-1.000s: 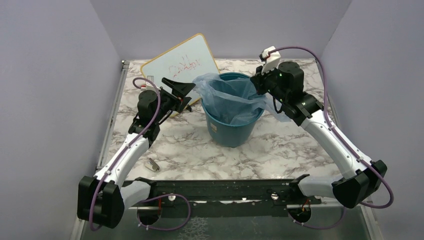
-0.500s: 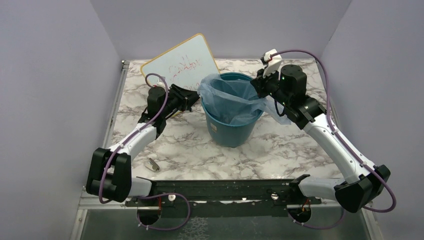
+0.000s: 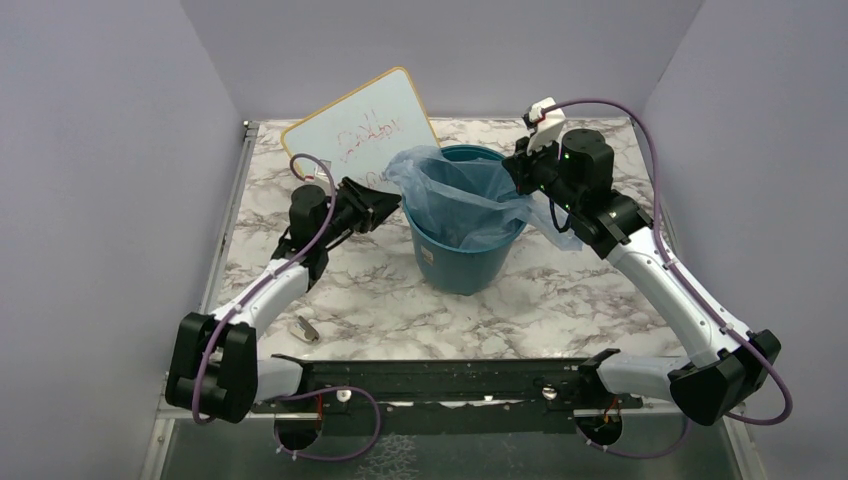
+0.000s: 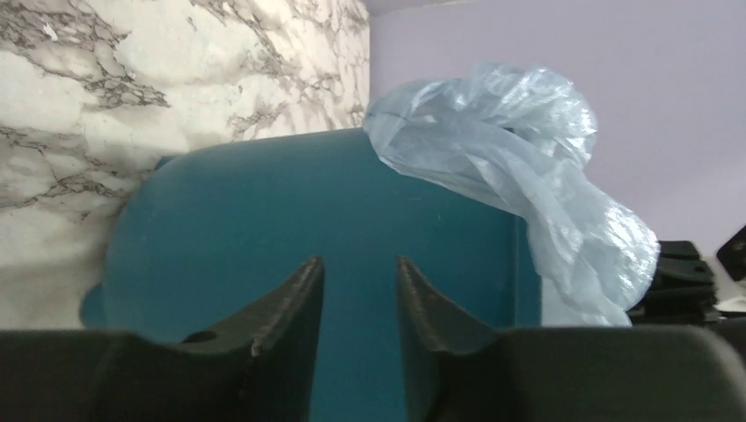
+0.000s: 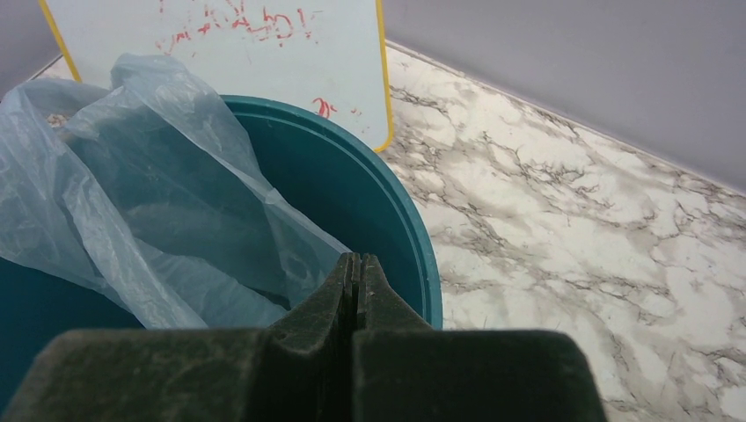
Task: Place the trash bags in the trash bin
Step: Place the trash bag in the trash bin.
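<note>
The bag (image 3: 462, 197) sits in the bin (image 3: 466, 262), its mouth spread above the rim and one flap hanging outside on the right. The bin stands mid-counter (image 3: 380, 300), in front of a leaning whiteboard (image 3: 362, 128). The right tool (image 5: 355, 258) is closed on the bag's edge at the right rim, as it was a second ago. The left tool (image 4: 359, 262) has moved in to just beside the bin's left wall, and its jaws have narrowed from wide to a slim gap holding nothing.

teal bin (image 3: 465, 265), pale-blue bag (image 3: 450, 190)
</note>
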